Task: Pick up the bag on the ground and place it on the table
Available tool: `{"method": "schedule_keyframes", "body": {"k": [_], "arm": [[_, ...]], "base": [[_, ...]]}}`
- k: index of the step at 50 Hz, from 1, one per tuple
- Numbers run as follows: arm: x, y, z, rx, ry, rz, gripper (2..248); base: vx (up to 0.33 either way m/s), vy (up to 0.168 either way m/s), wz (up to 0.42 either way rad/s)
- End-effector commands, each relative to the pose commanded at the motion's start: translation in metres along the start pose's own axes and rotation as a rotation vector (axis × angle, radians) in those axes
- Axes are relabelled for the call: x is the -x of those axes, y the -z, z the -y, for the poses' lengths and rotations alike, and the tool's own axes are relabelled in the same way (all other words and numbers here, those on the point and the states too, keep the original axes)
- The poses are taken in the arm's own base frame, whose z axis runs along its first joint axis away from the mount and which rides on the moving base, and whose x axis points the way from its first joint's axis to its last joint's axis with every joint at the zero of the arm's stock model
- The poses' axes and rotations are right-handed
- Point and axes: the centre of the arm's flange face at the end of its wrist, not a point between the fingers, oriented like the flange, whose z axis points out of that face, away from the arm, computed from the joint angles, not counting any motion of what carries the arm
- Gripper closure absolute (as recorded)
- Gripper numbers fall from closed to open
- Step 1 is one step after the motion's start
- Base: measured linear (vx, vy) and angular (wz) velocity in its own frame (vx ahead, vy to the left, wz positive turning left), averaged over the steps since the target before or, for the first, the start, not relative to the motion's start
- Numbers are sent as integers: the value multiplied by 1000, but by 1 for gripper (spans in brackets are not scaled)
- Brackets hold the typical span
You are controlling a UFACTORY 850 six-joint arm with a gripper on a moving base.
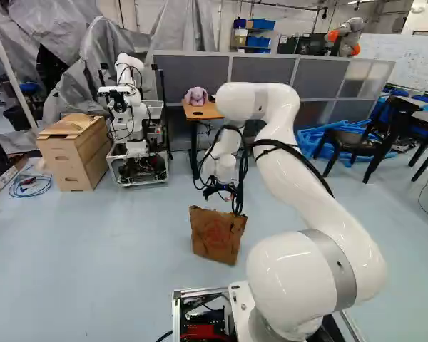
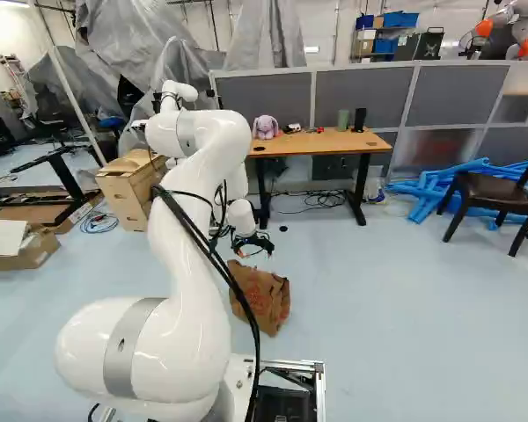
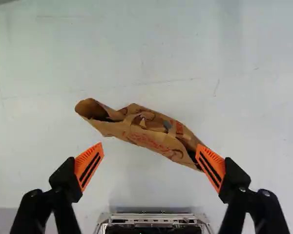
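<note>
In the right base view my gripper (image 2: 253,244) hangs just above the brown paper bag (image 2: 262,297), which stands on the floor. The left base view shows the same bag (image 1: 217,235) upright, its top edge below the gripper. Seen from the wrist, the gripper (image 3: 150,165) is open, its orange pads wide apart with nothing held. The bag (image 3: 146,132) lies ahead of the fingers and runs slantwise; one end appears partly behind a fingertip. Farther back stands the wooden-topped table (image 2: 327,142).
The table bears a plush rabbit (image 2: 265,127) and small items. Another robot (image 1: 130,107) stands beside wooden boxes (image 1: 74,152). Grey partitions (image 2: 356,95) rise behind the table, with blue tubes (image 2: 462,186) and a dark chair (image 2: 502,198) to its right in the right base view.
</note>
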Motion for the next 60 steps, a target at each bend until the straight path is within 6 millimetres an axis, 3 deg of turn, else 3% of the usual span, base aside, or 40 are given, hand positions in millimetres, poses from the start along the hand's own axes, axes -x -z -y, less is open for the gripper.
{"method": "schedule_keyframes", "body": {"k": [60], "arm": [[13,-89,2,-16,631,48,3]], "base": [[0,0,0]]}}
